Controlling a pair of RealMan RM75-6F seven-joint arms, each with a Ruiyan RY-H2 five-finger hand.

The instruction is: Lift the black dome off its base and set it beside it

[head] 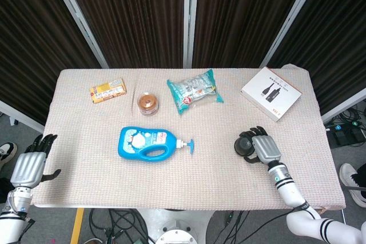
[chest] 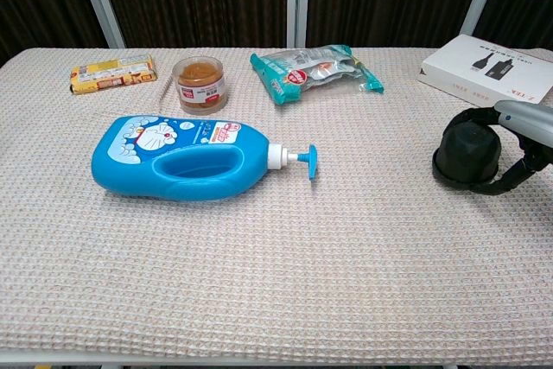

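— Where is the right hand?

— The right hand [head: 264, 148] sits at the right side of the counter [head: 86, 141], its dark fingers [chest: 510, 179] wrapped around the black dome [chest: 467, 152] — it grips the dome from the side. In the chest view the dome's bottom appears to rest on the cloth-covered counter; I cannot tell its base apart from the dome itself.

— And the left hand?

— The left hand [head: 28, 167] hangs off the counter's left edge, fingers apart, holding nothing.

— What lies around the dome?

— A white box [head: 270, 93] lies beyond it, near the far right corner. Well to its left, a blue pump bottle [chest: 177, 158] lies on its side, nozzle pointing toward the dome. Behind the bottle stands a small round tub [chest: 200, 81] with brown contents — beside that a teal snack packet [chest: 313, 70], and at far left a yellow wrapped bar [chest: 113, 72].
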